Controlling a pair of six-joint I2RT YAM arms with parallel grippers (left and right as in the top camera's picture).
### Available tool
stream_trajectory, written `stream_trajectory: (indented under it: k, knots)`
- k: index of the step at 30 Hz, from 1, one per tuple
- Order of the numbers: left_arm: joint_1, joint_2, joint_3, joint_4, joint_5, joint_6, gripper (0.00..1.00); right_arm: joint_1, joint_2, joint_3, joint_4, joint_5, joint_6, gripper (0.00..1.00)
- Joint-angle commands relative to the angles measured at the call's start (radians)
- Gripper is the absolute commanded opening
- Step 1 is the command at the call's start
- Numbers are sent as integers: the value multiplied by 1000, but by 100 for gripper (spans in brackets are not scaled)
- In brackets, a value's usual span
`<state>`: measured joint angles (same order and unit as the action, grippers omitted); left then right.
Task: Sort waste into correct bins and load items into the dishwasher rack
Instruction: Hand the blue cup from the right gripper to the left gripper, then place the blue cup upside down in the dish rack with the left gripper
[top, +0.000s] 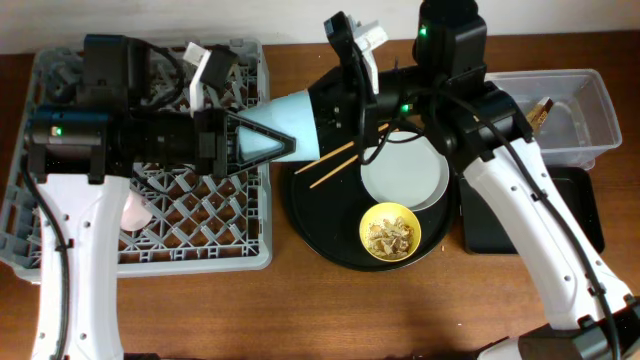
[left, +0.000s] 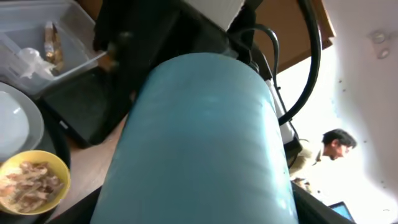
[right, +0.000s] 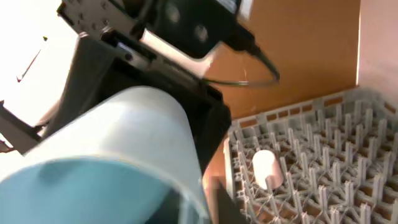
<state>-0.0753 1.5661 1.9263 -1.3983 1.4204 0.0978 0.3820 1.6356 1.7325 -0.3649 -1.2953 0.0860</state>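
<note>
Looks like a mid-air handover of the light-blue cup (top: 300, 118), lying on its side above the table (top: 300, 310), between the dishwasher rack (top: 150, 258) and the round black tray (top: 312, 225). Left tool (top: 288, 148): seemingly clamped on the cup's narrow end from 9 o'clock. Right tool (top: 345, 108): hard against the wide end at 3 o'clock; cannot tell whether gripping or slack.

Confirm a firm left hold before loosening the right, then draw the right straight back toward 3 o'clock without dragging the rim. Swing the cup toward 9 o'clock, turn it mouth down and lower it onto free pegs. Steer clear of the pink cup (top: 135, 212) lying in the rack near 8 o'clock. Mind the left arm (top: 110, 135) hanging over the rack's upper rows.

Left for later on the round tray: chopsticks (top: 335, 165), plate (top: 400, 178), yellow bowl (top: 366, 228) with food scraps (top: 390, 236). Far off at 3 o'clock: clear tub (top: 590, 110) holding a gold-brown wrapper (top: 541, 112), and the black tray (top: 580, 215) at 4 o'clock.
</note>
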Motion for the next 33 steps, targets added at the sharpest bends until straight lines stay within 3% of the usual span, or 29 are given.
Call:
stream_trajectory:
  k: [1,2,3,4,6,7,8,10,12,18,21,29,33]
  knots:
    - [43,2,8,14,-212,-18,66,-36,-8,10,-2,18,2,93]
    - [67,1,8,8,-364,-53,66,-68,-9,10,-5,45,21,100]
    - [85,0,8,-1,-485,-78,66,-110,-9,10,-21,105,88,98]
    - [108,-3,8,-28,-706,-128,66,-159,-9,10,-84,196,150,98]
    - [118,-2,7,-82,-993,-197,66,-193,-9,10,-254,333,167,98]
    - [111,-2,-5,-117,-1215,-280,66,-192,-9,10,-425,468,158,99]
    - [105,-2,-26,-132,-1349,-352,66,-186,-8,10,-521,553,145,98]
    - [101,-2,-98,-129,-1462,-425,66,-169,-8,5,-652,669,78,98]
    - [101,-2,-216,-86,-1466,-446,66,-145,-8,5,-729,752,79,98]
    - [118,-1,-656,274,-1482,-450,66,-100,-7,5,-814,834,79,98]
    - [131,5,-702,354,-1549,-476,66,-81,-8,5,-817,837,79,99]
    - [131,27,-703,363,-1563,-480,67,-79,-8,5,-834,837,78,98]
    - [131,29,-703,362,-1425,-479,92,-79,-8,5,-838,846,75,98]
